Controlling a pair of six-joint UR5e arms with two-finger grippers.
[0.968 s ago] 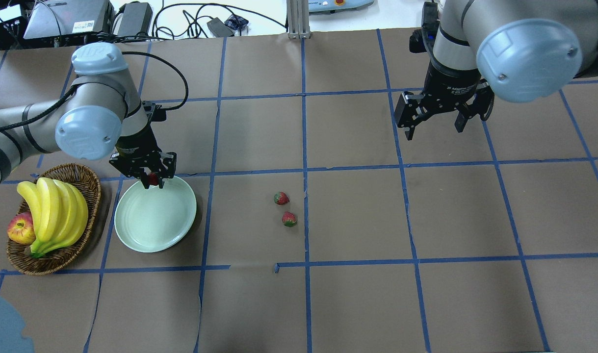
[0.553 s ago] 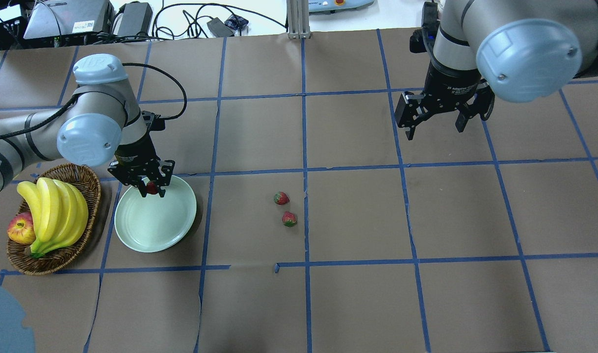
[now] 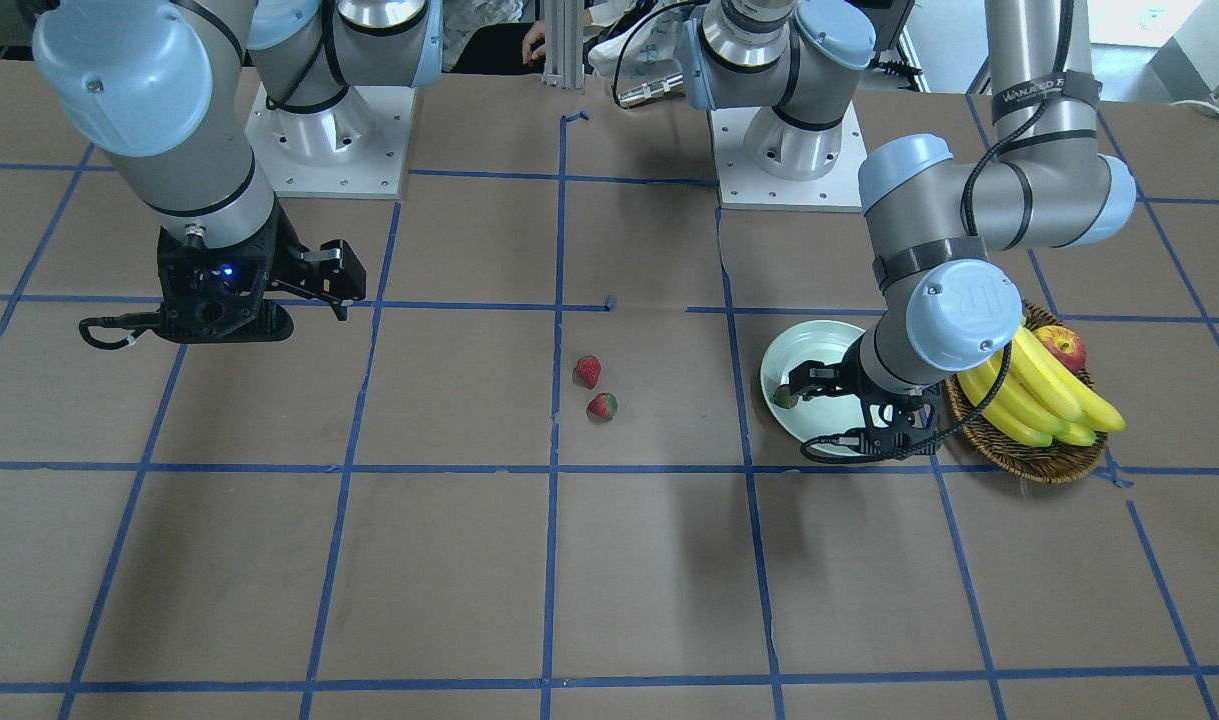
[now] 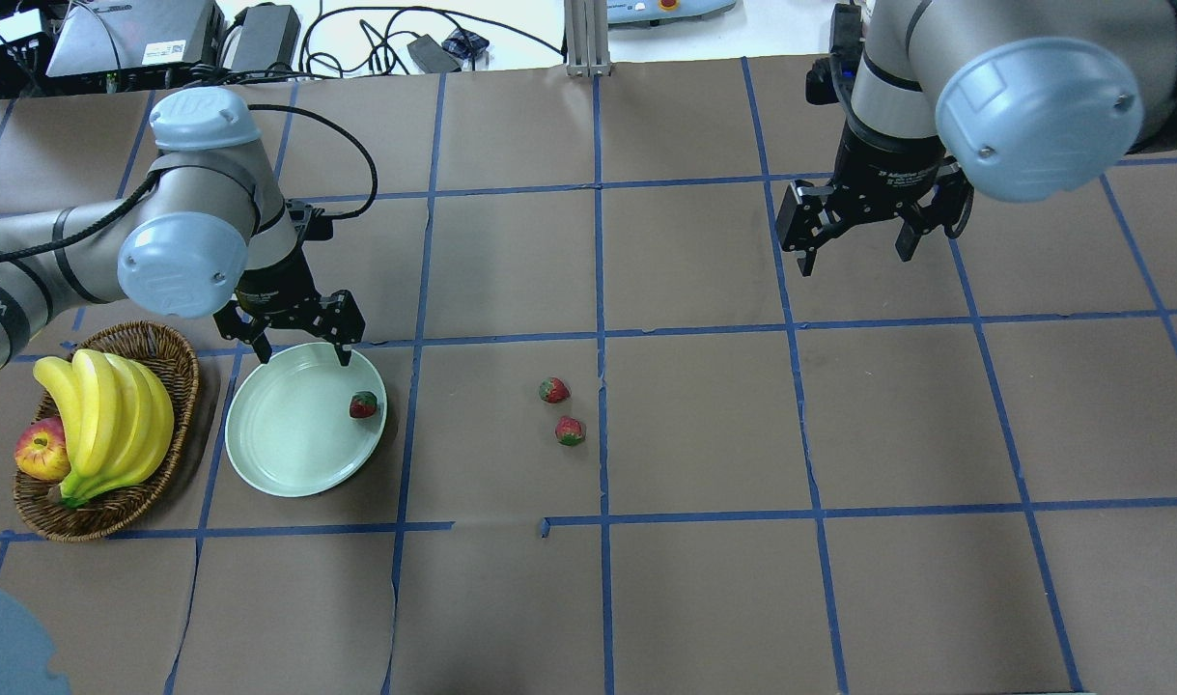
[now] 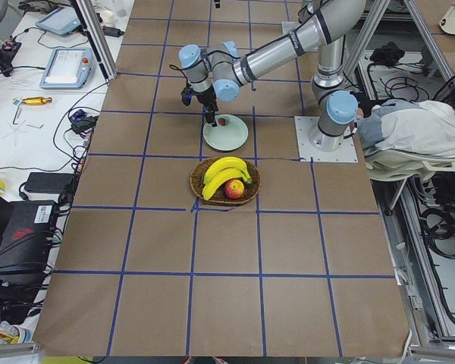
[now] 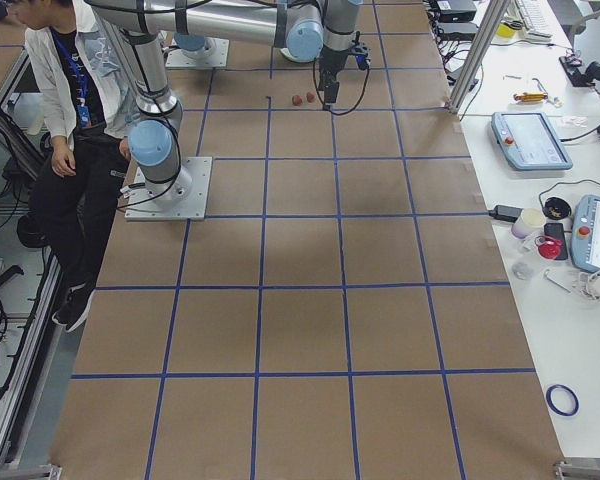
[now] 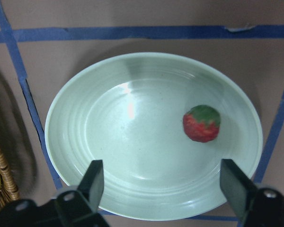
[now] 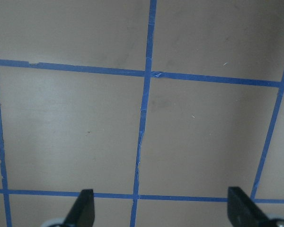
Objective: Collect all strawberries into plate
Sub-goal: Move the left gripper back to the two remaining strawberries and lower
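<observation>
The pale green plate (image 4: 289, 454) sits at the left of the table. One strawberry (image 4: 362, 404) lies inside it by the right rim; it also shows in the left wrist view (image 7: 201, 123) on the plate (image 7: 109, 142). Two more strawberries (image 4: 553, 390) (image 4: 570, 430) lie close together on the table near the middle, also in the front-facing view (image 3: 588, 371) (image 3: 601, 406). My left gripper (image 4: 301, 353) is open and empty over the plate's far rim. My right gripper (image 4: 858, 254) is open and empty, high over bare table at the far right.
A brown wicker basket (image 4: 187, 386) with bananas (image 4: 115, 420) and an apple (image 4: 40, 452) stands just left of the plate. Blue tape lines grid the brown table. Cables and boxes lie beyond the far edge.
My left gripper has opened and let go of the strawberry, which now lies at the plate's right side. The gripper has stayed at about the same place. The right arm has not moved.
</observation>
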